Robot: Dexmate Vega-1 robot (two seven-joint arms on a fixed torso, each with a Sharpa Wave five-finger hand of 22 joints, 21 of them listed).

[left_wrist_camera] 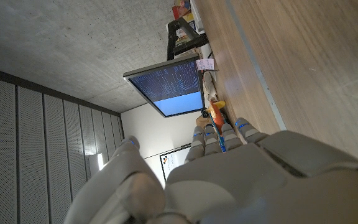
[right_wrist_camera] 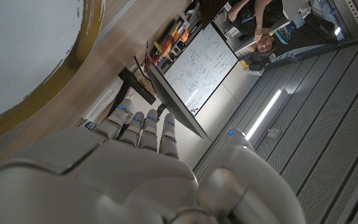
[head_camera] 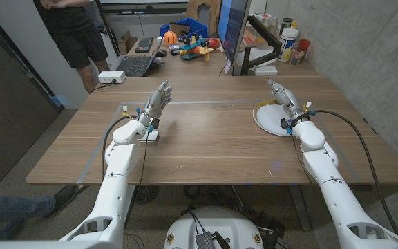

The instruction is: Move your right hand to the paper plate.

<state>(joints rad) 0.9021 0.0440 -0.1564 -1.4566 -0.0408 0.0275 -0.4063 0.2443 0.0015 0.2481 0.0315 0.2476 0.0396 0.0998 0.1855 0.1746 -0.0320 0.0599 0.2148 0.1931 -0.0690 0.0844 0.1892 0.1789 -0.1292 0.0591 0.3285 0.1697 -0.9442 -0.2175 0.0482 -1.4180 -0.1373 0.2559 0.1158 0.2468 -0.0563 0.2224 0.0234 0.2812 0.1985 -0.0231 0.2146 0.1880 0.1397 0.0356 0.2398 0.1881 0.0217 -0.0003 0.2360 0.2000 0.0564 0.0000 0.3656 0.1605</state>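
Observation:
A white paper plate (head_camera: pixel 267 116) with a yellow-brown rim lies on the right half of the wooden table (head_camera: pixel 206 138). My right hand (head_camera: pixel 284 99) reaches out over the plate's right part, fingers extended and holding nothing. In the right wrist view the plate (right_wrist_camera: pixel 23 56) shows large and close beside the palm of that hand (right_wrist_camera: pixel 123 168). My left hand (head_camera: pixel 156 104) is raised over the left half of the table, fingers straight and apart, empty. Its palm (left_wrist_camera: pixel 241 180) shows along the tabletop in the left wrist view.
A small white box (head_camera: pixel 148 135) lies under the left forearm. Behind the table stand a monitor (head_camera: pixel 232 31), a laptop (head_camera: pixel 134 65), a keyboard (head_camera: pixel 144 44) and colourful toys (head_camera: pixel 188 43). A person (head_camera: pixel 74 34) stands at the back left. Bottles (head_camera: pixel 290 34) stand at the back right.

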